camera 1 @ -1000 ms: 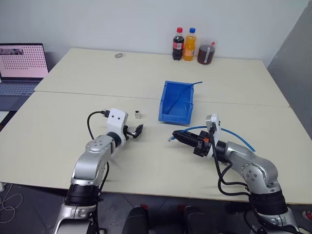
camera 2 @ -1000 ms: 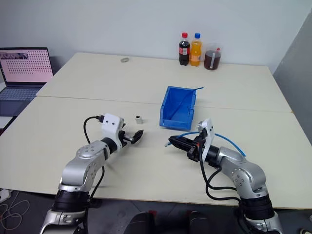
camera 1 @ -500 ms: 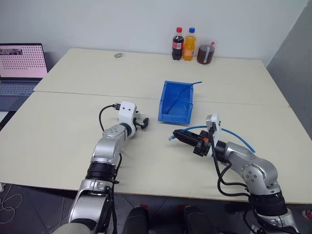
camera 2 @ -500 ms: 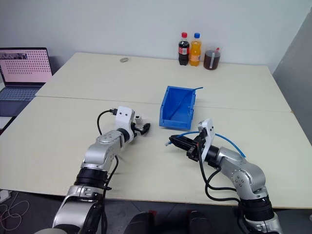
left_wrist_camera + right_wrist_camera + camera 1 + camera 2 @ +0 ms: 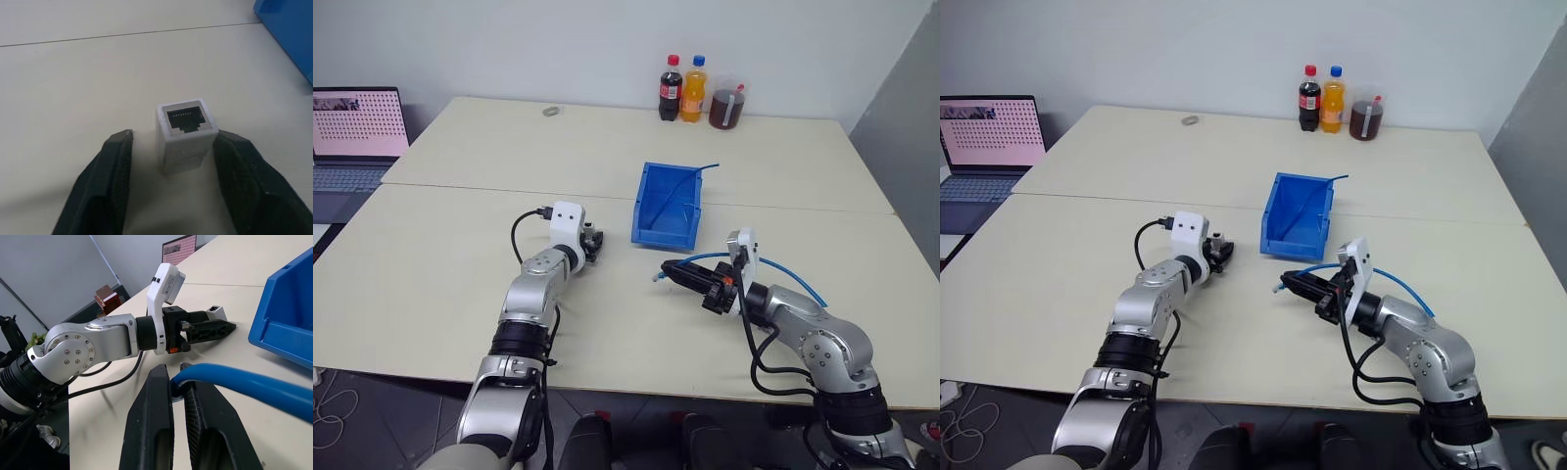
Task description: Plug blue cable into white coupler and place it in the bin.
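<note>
An office or lab room — plain pale walls, two large beige tables (image 5: 489, 147) pushed together, an open laptop (image 5: 354, 132) past the left edge, drink bottles (image 5: 683, 89) near the far edge.

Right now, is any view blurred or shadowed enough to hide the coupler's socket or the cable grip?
Left wrist view: the white coupler is sharp, socket contacts readable, with only soft shadow beside the left gripper fingers. Right wrist view: the right gripper and the blue cable are clear up close; the background is softer. Left eye view: even light, no glare.
</note>
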